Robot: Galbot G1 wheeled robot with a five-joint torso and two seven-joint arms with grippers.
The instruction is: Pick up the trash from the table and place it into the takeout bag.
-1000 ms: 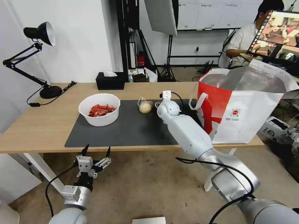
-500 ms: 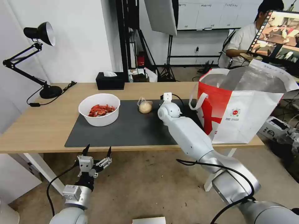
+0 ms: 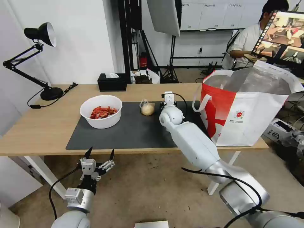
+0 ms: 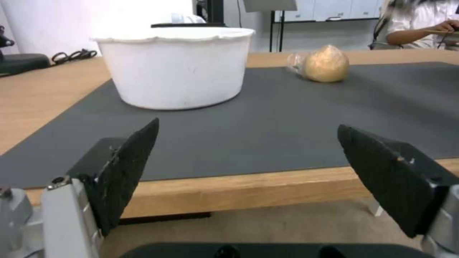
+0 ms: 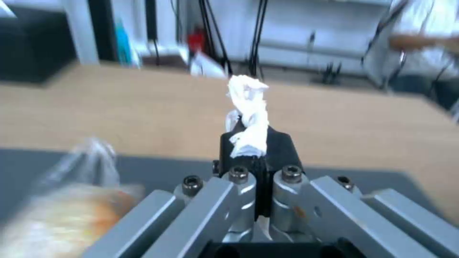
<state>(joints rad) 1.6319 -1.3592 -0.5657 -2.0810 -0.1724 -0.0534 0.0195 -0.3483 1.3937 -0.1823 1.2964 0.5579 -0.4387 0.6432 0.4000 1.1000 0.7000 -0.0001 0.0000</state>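
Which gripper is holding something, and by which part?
The right gripper pinches the crumpled white tissue by its lower end; the left gripper holds nothing.

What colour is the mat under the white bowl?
Dark grey mat, clearest in the head view.

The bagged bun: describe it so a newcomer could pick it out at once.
Find the dark grey mat on the wooden table. At its far edge, between the white bowl and the right gripper, lies the bagged bun. It alone is a round beige lump in clear wrap.
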